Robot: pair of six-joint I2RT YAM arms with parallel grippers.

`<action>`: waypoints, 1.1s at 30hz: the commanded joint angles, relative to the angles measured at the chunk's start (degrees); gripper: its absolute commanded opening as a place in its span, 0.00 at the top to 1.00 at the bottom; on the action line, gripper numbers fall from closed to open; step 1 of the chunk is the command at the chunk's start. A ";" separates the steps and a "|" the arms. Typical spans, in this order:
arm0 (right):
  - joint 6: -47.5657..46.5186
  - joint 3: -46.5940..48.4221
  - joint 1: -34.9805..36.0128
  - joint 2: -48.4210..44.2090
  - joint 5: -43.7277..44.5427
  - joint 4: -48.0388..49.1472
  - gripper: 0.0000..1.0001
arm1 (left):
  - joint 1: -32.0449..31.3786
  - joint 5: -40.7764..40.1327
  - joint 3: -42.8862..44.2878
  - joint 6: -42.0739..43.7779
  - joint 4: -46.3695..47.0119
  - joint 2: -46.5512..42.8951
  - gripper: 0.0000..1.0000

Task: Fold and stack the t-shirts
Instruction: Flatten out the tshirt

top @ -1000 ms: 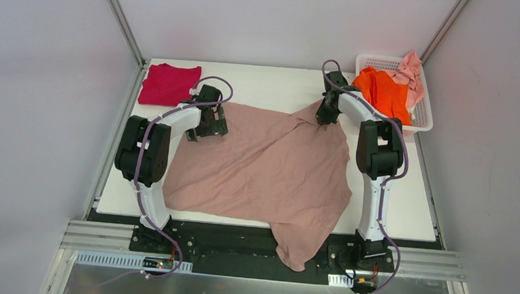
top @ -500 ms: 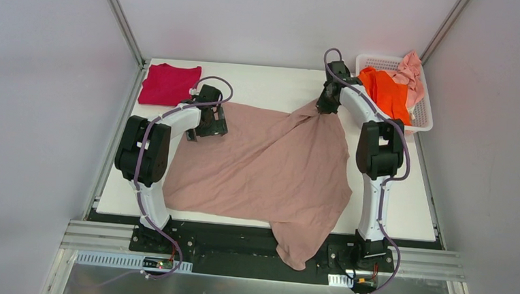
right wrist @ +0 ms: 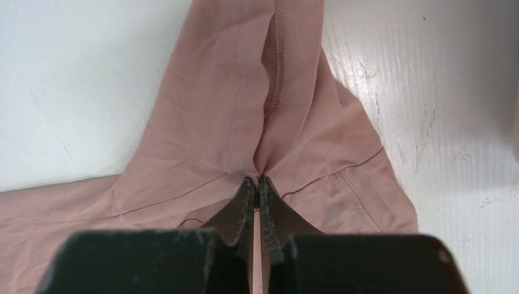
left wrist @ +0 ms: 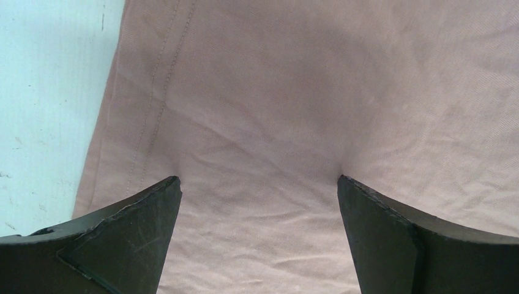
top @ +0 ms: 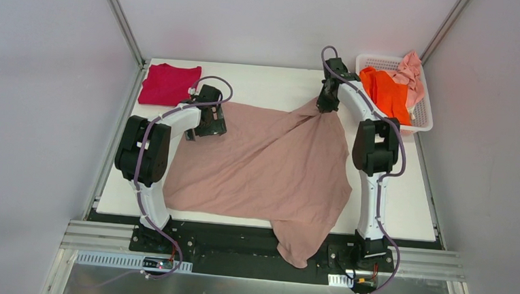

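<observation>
Top external view: the beige tee (top: 270,161) lies spread but rumpled across the middle of the worktop (top: 268,79), with one end hanging off the near edge.
Right fingers (right wrist: 257,187): closed tight on a pinch of the beige tee's far right corner, drawing the cloth into a peak.
Left fingers (top: 212,120): wide apart and holding nothing, over the tee's far left part near a stitched hem; whether the tips touch the cloth I cannot tell.
Step, as I judge it: spreading the tee flat before folding.
Doing it well: the left should pinch the hem edge, not the middle panel. Then draw both corners apart evenly and low, so the hanging end slides up without bunching.
Cloth: thin, soft, matte knit that creases readily, with double-stitched hems.
Others: the red tee (top: 169,83) lies folded flat at far left. The orange tee (top: 383,93) and pink tee (top: 412,71) sit crumpled in the white lattice basket (top: 422,119).
</observation>
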 commanded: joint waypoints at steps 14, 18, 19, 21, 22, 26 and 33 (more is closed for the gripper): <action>-11.03 10.25 2.99 3.90 5.94 -5.80 0.94 | 0.24 -0.88 0.60 1.13 0.05 -0.70 0.01; -11.23 10.51 3.09 4.09 8.44 -6.44 0.94 | 0.24 -0.97 0.69 1.25 0.00 -0.70 0.01; -11.25 10.48 3.14 3.92 9.56 -6.67 0.94 | 0.24 -0.96 0.69 1.30 0.02 -0.70 0.01; -11.58 10.24 3.15 3.70 11.35 -7.08 0.93 | 0.24 -1.03 0.69 1.33 0.02 -0.79 0.01; -11.72 10.21 3.10 3.61 12.66 -7.41 0.93 | 0.24 -1.09 0.69 1.35 0.01 -0.86 0.01; -12.75 9.95 3.20 3.21 15.25 -7.46 0.92 | 0.24 -1.51 0.56 1.35 0.02 -0.96 0.01; -14.86 11.85 3.10 4.81 15.45 -4.92 0.94 | 0.24 -1.68 0.56 1.69 0.04 -0.88 0.01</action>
